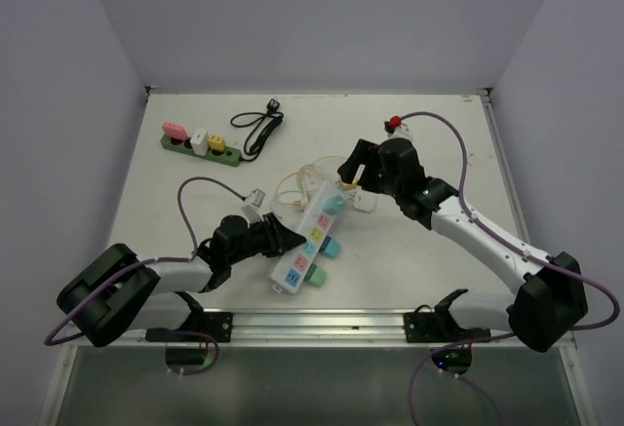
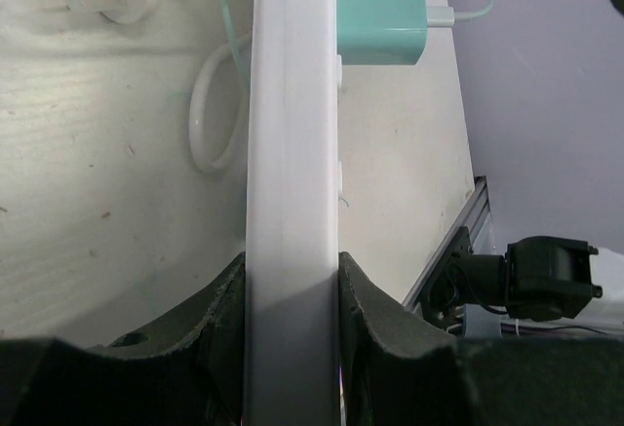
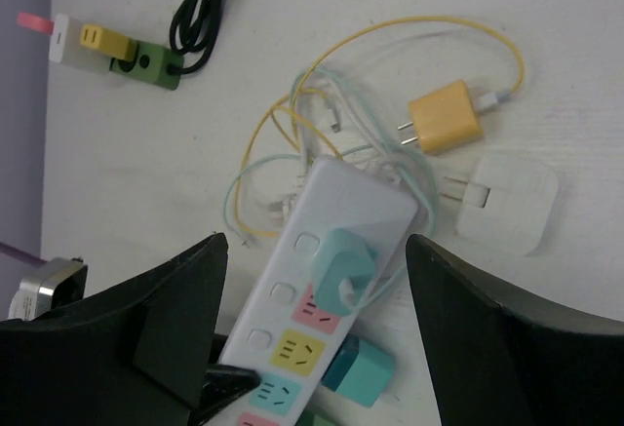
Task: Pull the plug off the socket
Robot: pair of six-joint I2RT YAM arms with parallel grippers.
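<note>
A white power strip (image 1: 314, 228) lies slanted at the table's middle, with coloured sockets on its face. My left gripper (image 1: 285, 242) is shut on its middle; in the left wrist view both pads press the strip's (image 2: 292, 192) sides. A teal plug (image 3: 340, 268) sits in the strip's far socket and also shows in the top view (image 1: 334, 202). My right gripper (image 3: 314, 251) is open above that plug, one finger on each side and not touching it; in the top view it (image 1: 349, 180) hovers over the strip's far end.
A second teal plug (image 3: 359, 371) sticks out of the strip's right side, also in the left wrist view (image 2: 380, 15). A loose yellow plug (image 3: 445, 117), a white charger (image 3: 507, 202) and tangled thin cables lie beyond the strip. A green power strip (image 1: 200, 148) and black cable (image 1: 258, 132) lie at far left.
</note>
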